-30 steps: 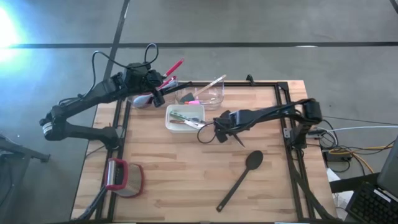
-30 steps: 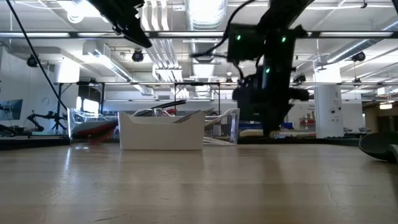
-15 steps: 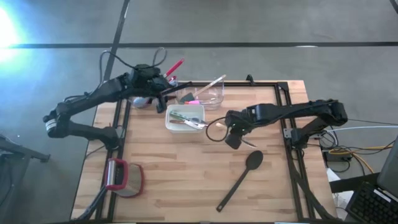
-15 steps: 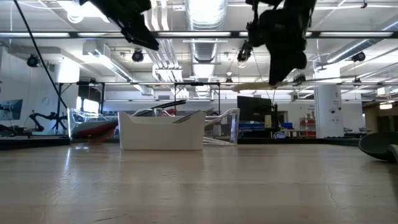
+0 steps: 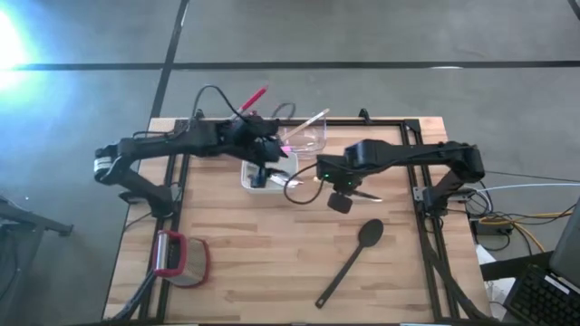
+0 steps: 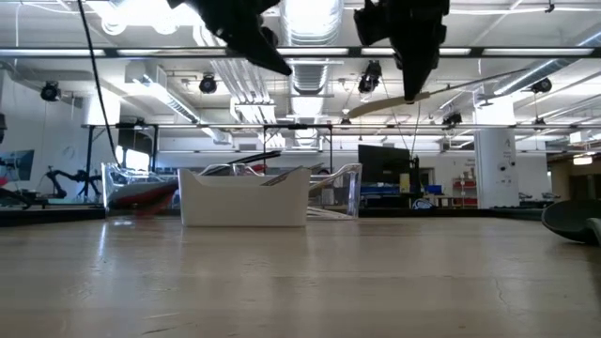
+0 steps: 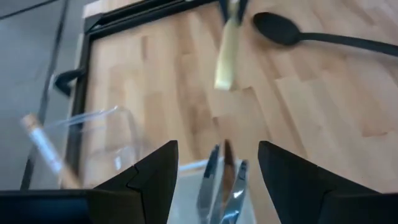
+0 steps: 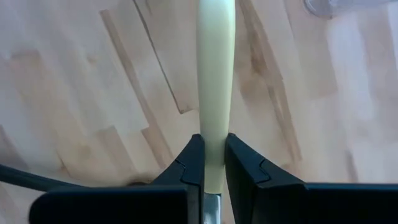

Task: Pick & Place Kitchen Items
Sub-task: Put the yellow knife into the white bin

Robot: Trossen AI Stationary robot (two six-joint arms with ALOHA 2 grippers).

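My right gripper [image 5: 337, 190] hangs above the middle of the table, shut on a wooden-handled knife [image 8: 214, 74], which also shows in the low view [image 6: 376, 106]. My left gripper [image 7: 217, 180] is open and slants down over the white square dish [image 5: 250, 177], which holds metal utensils [image 7: 225, 180]; its fingers touch nothing. A black spoon [image 5: 349, 263] lies flat on the table to the near right. A thin red thing [image 5: 255, 97] sticks out past the far edge. My right gripper pinches the knife's pale wooden handle [image 8: 212, 149] between its two fingers, near the end where metal shows. The fingers come from above, pointing down, and lie across the knife. The knife is lifted clear of the table, nearly level and tilted a little.
A clear plastic tub [image 5: 304, 136] with a few sticks stands behind the dish at the far edge. A red-and-grey rounded gadget [image 5: 177, 258] lies at the near left. A black frame [image 5: 412, 145] borders the wooden table.
My right gripper has risen from the table with the knife, which is now lifted clear, and it has rolled about its own line. My left gripper has swung from over the far edge toward the near right, tipping down over the white dish, still open.
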